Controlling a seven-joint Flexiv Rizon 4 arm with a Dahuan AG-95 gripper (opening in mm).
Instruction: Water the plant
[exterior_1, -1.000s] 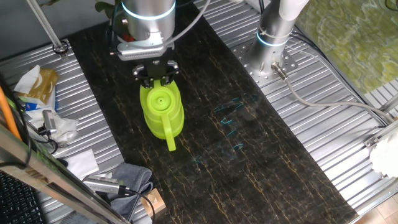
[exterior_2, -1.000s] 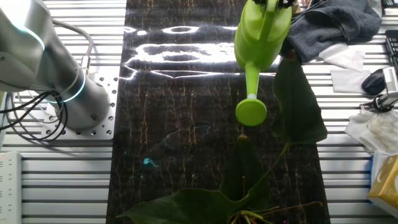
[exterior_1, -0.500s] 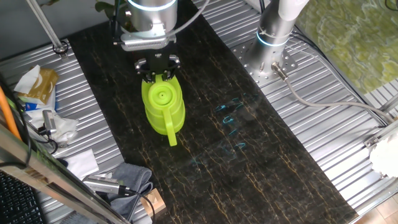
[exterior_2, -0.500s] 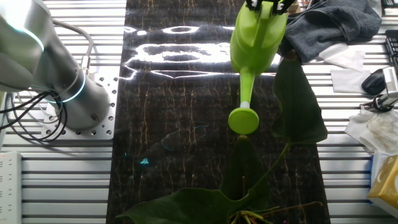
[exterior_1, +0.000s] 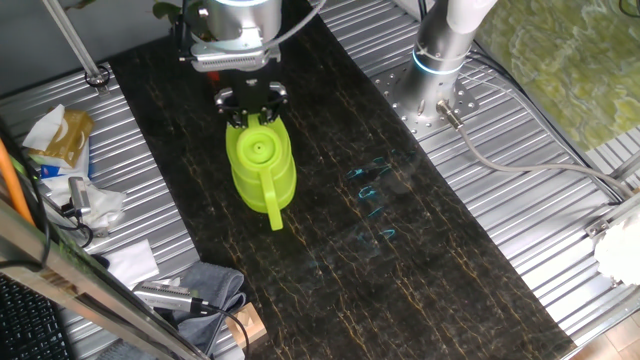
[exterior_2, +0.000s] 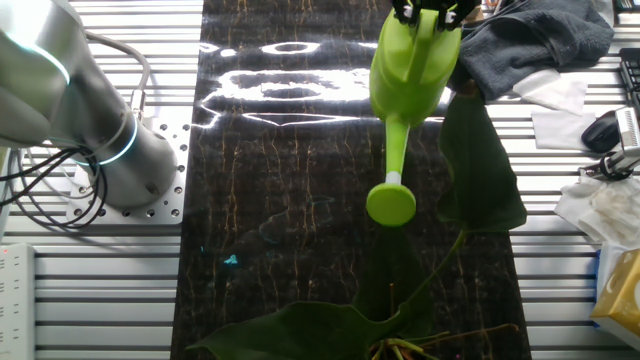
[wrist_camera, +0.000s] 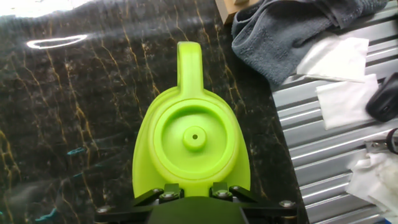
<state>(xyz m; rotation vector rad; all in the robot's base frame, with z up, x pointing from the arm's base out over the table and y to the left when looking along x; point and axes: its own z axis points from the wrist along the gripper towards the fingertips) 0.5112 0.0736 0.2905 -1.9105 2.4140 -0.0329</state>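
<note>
The tabletop (exterior_1: 420, 250), a dark marbled slab, is carrying the scene. The plant (exterior_2: 480, 170) is sitting at one end of it: in the other fixed view its broad dark leaves are filling the lower right, and only a trace of the stems is showing at the bottom edge; the pot itself is out of frame. In one fixed view the plant is mostly hidden behind the arm.

The lime-green watering can (exterior_1: 261, 172) is hanging from the gripper (exterior_1: 250, 108), clear of the tabletop as far as can be judged. Its spout is angling downward toward the plant, and the rose head (exterior_2: 391, 203) is hovering just beside the nearest leaf, apparently not yet over the pot.

The fingers (wrist_camera: 166, 192) are clamping the can at the end opposite the handle, seen in the hand view at the bottom edge.

Progress: the can is grasped and carried near the plant. Remaining, by estimate: positioning the rose over the pot and tilting to pour. No water stream is visible.
</note>
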